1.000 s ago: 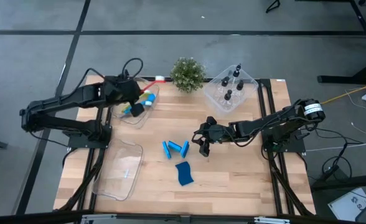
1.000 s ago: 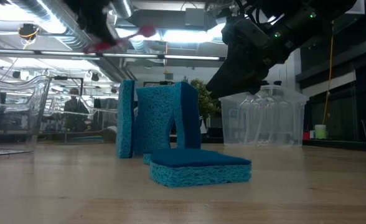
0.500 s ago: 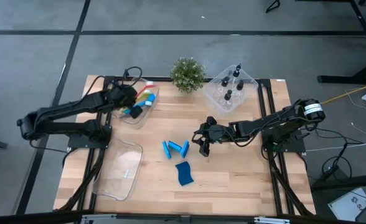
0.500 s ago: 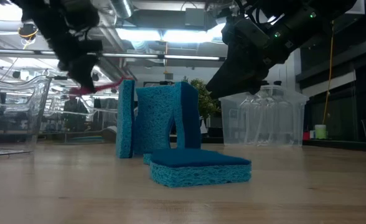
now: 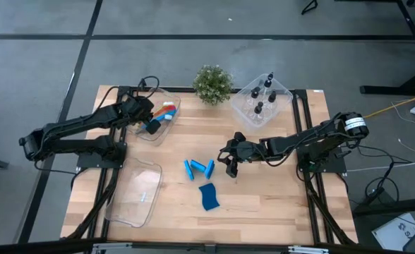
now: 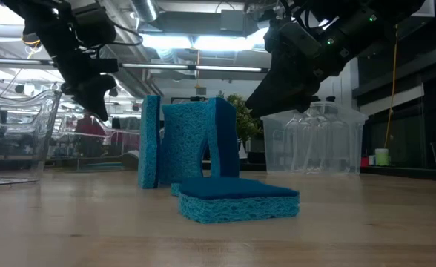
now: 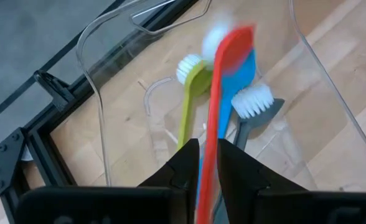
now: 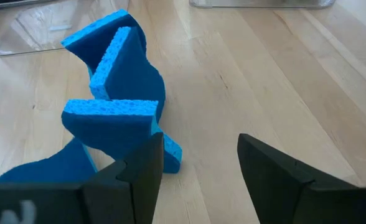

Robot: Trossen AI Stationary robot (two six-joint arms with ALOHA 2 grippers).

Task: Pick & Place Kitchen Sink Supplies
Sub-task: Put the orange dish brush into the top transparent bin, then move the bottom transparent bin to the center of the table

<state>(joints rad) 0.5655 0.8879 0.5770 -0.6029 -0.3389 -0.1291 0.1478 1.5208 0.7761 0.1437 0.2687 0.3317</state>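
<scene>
Red brush point(image 7: 223, 93) between left gripper point(image 7: 209, 163) jaws, loosening to drop it in bin point(image 5: 171, 120) with other brushes. Right gripper point(image 8: 195, 168) open beside sponges point(image 8: 117, 106), staged for pickup.

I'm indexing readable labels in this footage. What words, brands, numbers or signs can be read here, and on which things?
None can be read.
White panel on the floor: a dark mark, too small to read.
Black-capped bottles, brushes, sponges and clear bins: no label shows.
</scene>
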